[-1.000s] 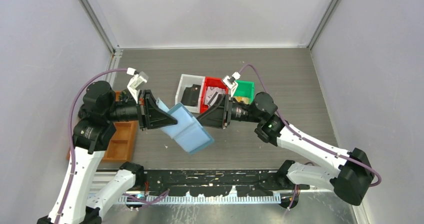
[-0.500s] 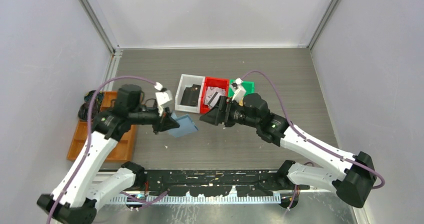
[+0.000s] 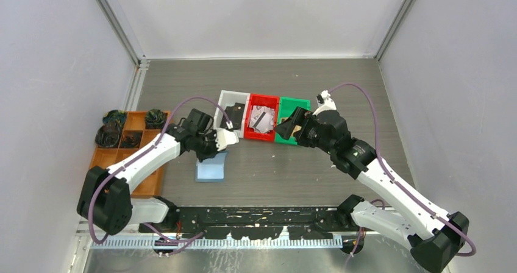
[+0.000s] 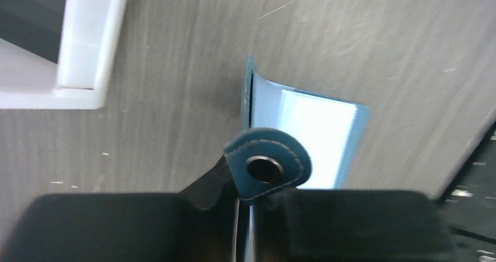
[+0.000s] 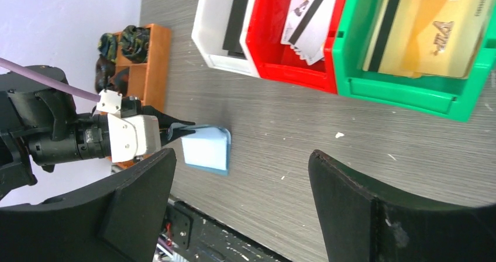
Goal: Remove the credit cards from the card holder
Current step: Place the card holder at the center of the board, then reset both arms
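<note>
The blue card holder [image 3: 211, 169] is low at the table, left of centre. My left gripper [image 3: 207, 155] is shut on its upper flap. In the left wrist view the snap tab [image 4: 268, 165] sticks up just past my left gripper [image 4: 248, 202], and the pale blue inside [image 4: 316, 136] gapes open. Credit cards lie in the bins: a black one [image 3: 234, 115], silvery-grey ones [image 5: 307, 16] and gold ones [image 5: 427, 34]. My right gripper [image 3: 285, 127] hangs open and empty near the green bin. From the right wrist view my right gripper [image 5: 241, 157] looks down on the holder [image 5: 203, 151].
White [image 3: 225, 97], red [image 3: 261, 136] and green [image 3: 300, 103] bins stand in a row mid-table. An orange-brown compartment tray [image 3: 145, 177] with dark items sits at the left. The arm mounting rail [image 3: 256, 215] runs along the near edge.
My left arm has swung down, carrying the card holder from mid-air to the table. My right gripper has drawn back to the right, toward the green bin, staying open.
</note>
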